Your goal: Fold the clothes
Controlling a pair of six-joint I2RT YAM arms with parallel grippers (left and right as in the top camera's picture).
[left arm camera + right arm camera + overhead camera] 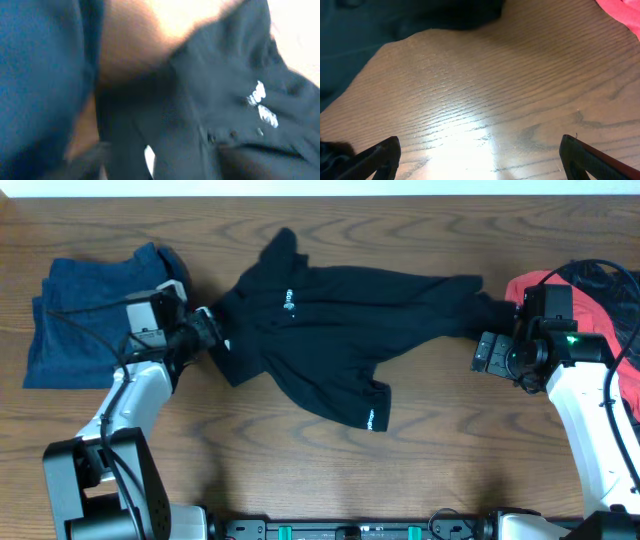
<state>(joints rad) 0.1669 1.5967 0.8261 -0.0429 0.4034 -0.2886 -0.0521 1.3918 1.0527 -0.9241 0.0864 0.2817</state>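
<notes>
The left hand (208, 326) sits at the black shirt's (330, 320) left edge, its jaws opening, while the right hand (488, 350) spreads wide above the table (300, 470) by the shirt's right end.

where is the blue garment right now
In the overhead view the blue garment lies at the left end of the table, on the robot's left; the left gripper sits between it and the spread black shirt.

a black garment (330, 320) lies spread across the middle of the wooden table (300, 470). the left gripper (207, 328) meets its left edge, beside blue clothes (85, 315). the right gripper (488, 350) sits near its right sleeve, beside red cloth (528, 282).
</notes>
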